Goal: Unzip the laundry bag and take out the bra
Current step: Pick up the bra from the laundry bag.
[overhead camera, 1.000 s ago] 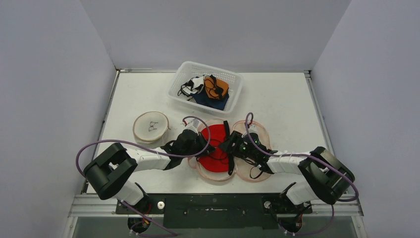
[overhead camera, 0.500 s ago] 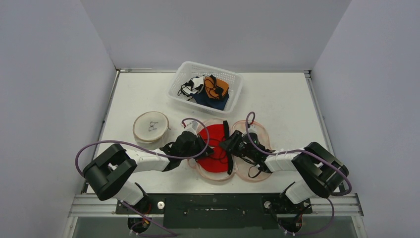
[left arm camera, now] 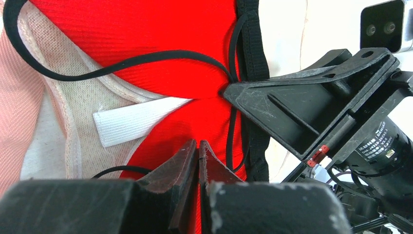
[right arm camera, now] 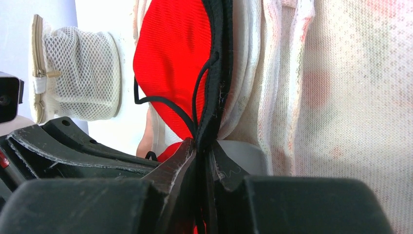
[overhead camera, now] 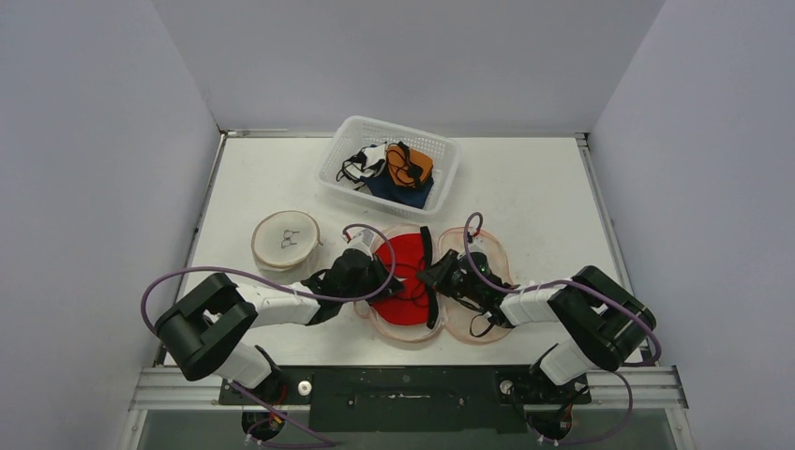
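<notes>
Already the laundry bag [overhead camera: 498,251] lies unzipped; right pincer [right arm camera: 202,146] pinches the bra [overhead camera: 403,264] by its black edge, left pincer [left arm camera: 198,148] pressed together; lifting out remains.

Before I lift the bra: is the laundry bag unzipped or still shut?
Unzipped. The laundry bag lies spread flat in two halves, and the red bra lies exposed on the left half.

Basket [overhead camera: 336,150]: white plastic, at the worktop's far side, holding orange [overhead camera: 412,164], navy and white garments.
Round mesh pouch [overhead camera: 286,240]: standing upright, left of centre.
Worktop [overhead camera: 544,187]: white.
</notes>
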